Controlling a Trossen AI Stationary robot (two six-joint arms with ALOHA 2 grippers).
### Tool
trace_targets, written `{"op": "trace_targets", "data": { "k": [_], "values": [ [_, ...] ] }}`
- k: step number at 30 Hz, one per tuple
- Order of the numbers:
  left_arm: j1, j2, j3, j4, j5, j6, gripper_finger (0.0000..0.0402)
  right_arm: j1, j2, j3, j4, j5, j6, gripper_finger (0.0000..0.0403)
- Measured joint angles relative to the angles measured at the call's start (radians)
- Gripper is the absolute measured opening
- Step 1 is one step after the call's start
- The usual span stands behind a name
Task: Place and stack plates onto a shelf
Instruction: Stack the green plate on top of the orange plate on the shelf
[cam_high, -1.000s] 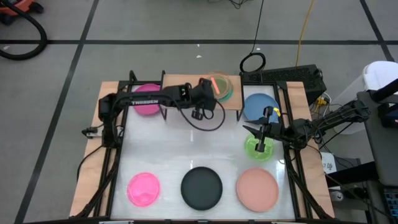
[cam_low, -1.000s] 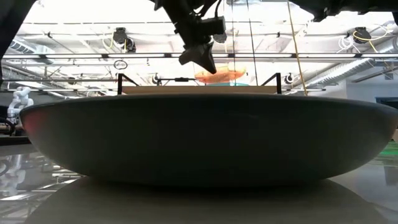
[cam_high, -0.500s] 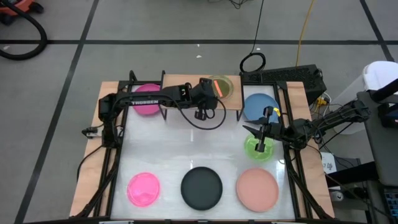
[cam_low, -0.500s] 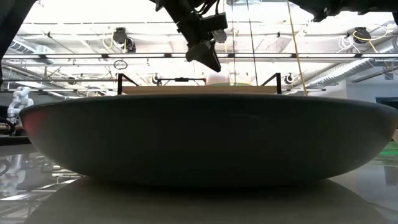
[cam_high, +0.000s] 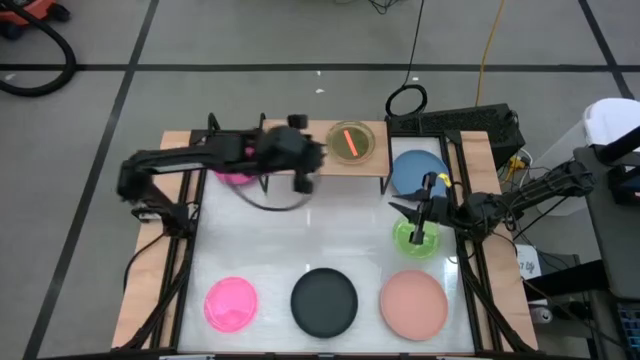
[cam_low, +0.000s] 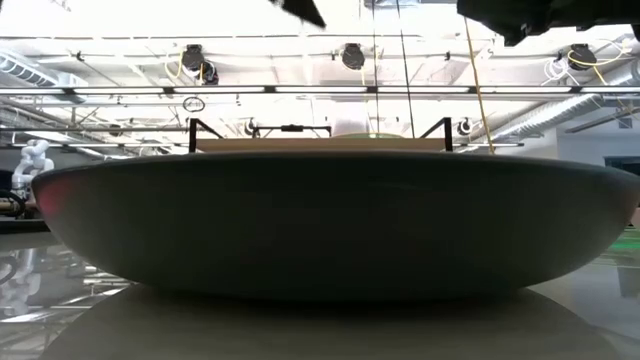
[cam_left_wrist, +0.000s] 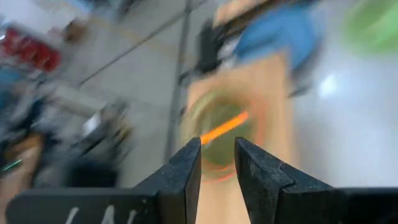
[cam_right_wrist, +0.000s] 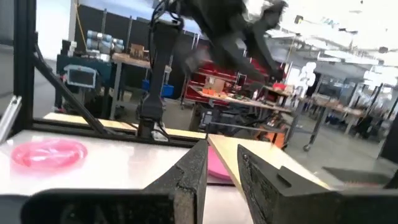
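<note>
The shelf stands at the far edge of the counter, a light wooden board on thin black legs. On its right half lies a small stack of see-through plates, an orange plate on top of a green one, resting flat with nothing touching them. A magenta plate shows at the shelf's left end, mostly hidden by the left arm. The left jaws hang above the shelf's middle, apart from the stack; in the left wrist view the two fingers stand a narrow gap apart and hold nothing.

A blue plate lies right of the shelf. Just in front of it is a small green plate, with the right jaws just behind and left of it; their fingers are nearly together and grip nothing.

Along the near edge lie a pink plate, a black plate and a salmon plate.
</note>
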Motion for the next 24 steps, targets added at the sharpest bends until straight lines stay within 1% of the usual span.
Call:
{"op": "trace_targets", "data": {
  "k": [2,4,6,8,10,14,17,21,24],
  "values": [
    [0.0,-0.065,0.0,-0.054,0.078,-0.052,0.0104,0.001,-0.002,0.0,0.0,-0.004,0.03,0.0071],
    [-0.001,-0.124,-0.001,-0.104,0.115,-0.136,0.0104,0.003,-0.01,0.0,-0.01,-0.007,0.048,0.0071],
    [-0.007,-0.19,-0.026,-0.154,0.139,-0.221,0.0104,0.009,-0.013,0.0,-0.016,-0.004,0.059,0.0071],
    [-0.028,-0.26,-0.091,-0.139,0.153,-0.278,0.0104,0.019,-0.015,0.008,-0.044,-0.004,0.058,0.0071],
    [-0.059,-0.332,-0.196,-0.088,0.155,-0.301,0.0104,0.027,-0.014,0.035,-0.095,-0.005,0.062,0.0071],
    [-0.134,-0.466,-0.456,0.169,0.156,-0.358,0.0104,0.036,-0.002,0.105,-0.245,-0.004,0.125,0.0071],
    [-0.196,-0.536,-0.641,0.408,0.136,-0.393,0.0104,0.036,0.02,0.148,-0.329,-0.003,0.17,0.0071],
    [-0.267,-0.559,-0.872,0.746,0.089,-0.415,0.0104,0.041,0.064,0.199,-0.407,-0.008,0.15,0.0071],
    [-0.3,-0.551,-1.0,0.971,0.08,-0.416,0.0104,0.066,0.118,0.247,-0.429,-0.01,0.116,0.0071]
  ]
}}
